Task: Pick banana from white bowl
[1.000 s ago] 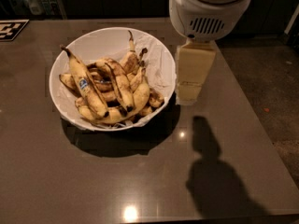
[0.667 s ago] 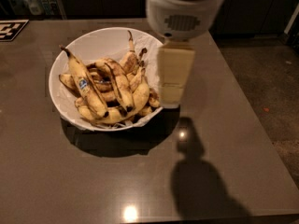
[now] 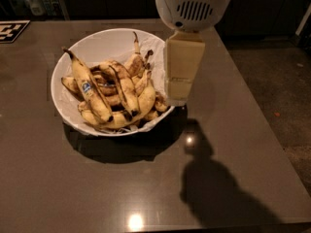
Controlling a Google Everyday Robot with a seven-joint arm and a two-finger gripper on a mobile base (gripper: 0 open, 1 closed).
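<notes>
Banana [image 3: 125,89] in question, the one streaked dark brown, lies mid-heap in the bowl with other bananas packed against both sides. Grey-brown table [image 3: 233,144] carries everything. White bowl [image 3: 92,45], paper-lined, sits upper left of center. Robot's white arm housing [image 3: 194,4] hangs above the bowl's right rim, and the cream gripper [image 3: 177,97] points down from it, right at that rim. Released or clenched? Honestly can't tell. Blue-sticker banana [image 3: 87,89] lies along the heap's left side.
</notes>
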